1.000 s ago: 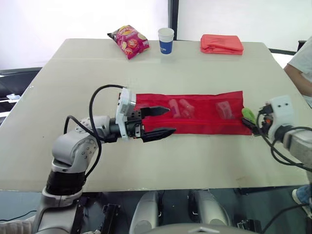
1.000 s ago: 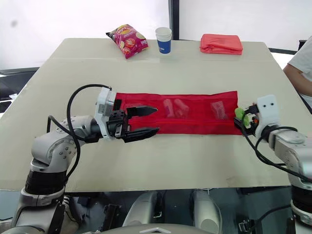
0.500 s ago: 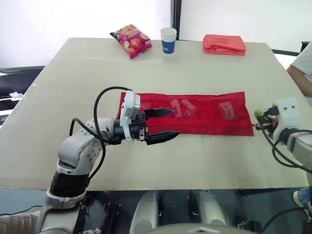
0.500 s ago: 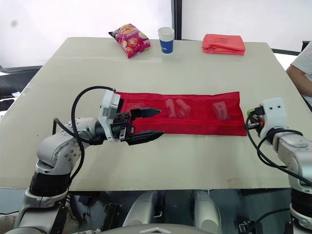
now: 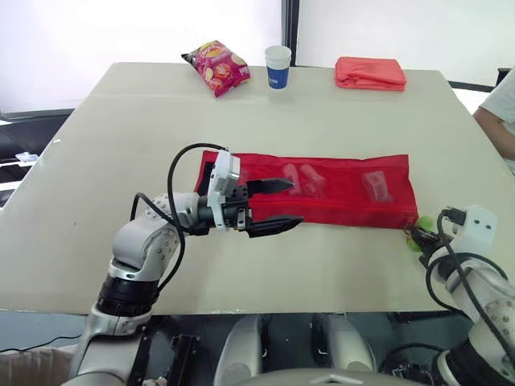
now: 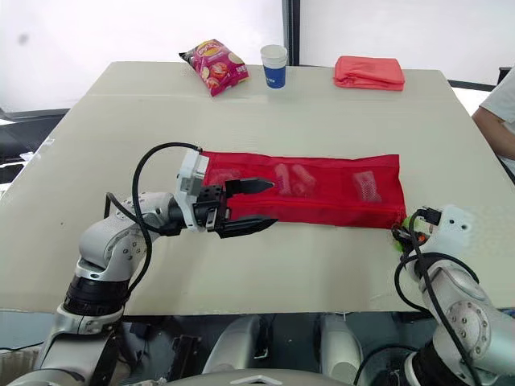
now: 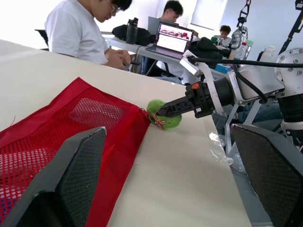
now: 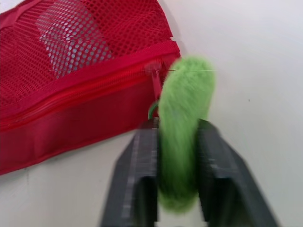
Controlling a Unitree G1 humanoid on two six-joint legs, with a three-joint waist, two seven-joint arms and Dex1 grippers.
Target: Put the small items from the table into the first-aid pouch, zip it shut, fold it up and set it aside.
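While the right jaws pinch the green pull (image 8: pixel 182 123) at the right end of the pouch (image 5: pixel 346 205), the left jaws gape wide and empty over its left part. It lies long-ways, left to right, across the worktop (image 5: pixel 322 112), between both arms.

Left hand (image 5: pixel 294 203) gapes wide, elbow bent; right hand (image 8: pixel 176 130) pinches shut on green puff (image 8: pixel 185 92).
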